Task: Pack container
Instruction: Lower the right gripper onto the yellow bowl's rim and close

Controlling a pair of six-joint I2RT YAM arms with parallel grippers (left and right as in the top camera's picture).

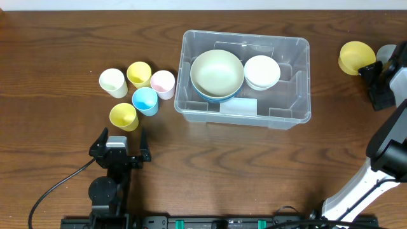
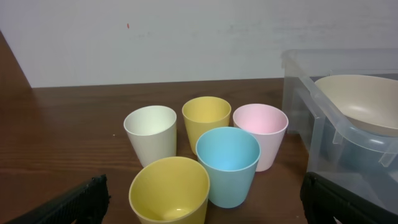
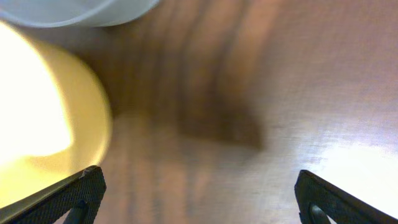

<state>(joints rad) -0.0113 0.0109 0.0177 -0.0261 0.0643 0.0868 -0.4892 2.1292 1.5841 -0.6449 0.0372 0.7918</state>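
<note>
Container (image 1: pixel 292 95): centre of table (image 1: pixel 51 38), slightly right, long side left to right, label on near wall.
- Inside, left: cream bowl (image 1: pixel 217 73) nested in a blue bowl (image 1: pixel 208 97). Inside, right: white bowl (image 1: pixel 262 71).
- Left of container, close cluster of five upright cups: pink cup (image 1: pixel 163 83) nearest the wall, blue cup (image 1: pixel 145 100), far yellow cup (image 1: pixel 138 74), white cup (image 1: pixel 112 82), near yellow cup (image 1: pixel 123 116).
- Yellow bowl (image 1: pixel 356 57): far right, well apart from container.
- Left gripper (image 1: pixel 122 135): near the cups, jaws spread, holding nothing.
- Right gripper (image 3: pixel 198 190): beside yellow bowl, jaws spread wide over bare wood.
</note>
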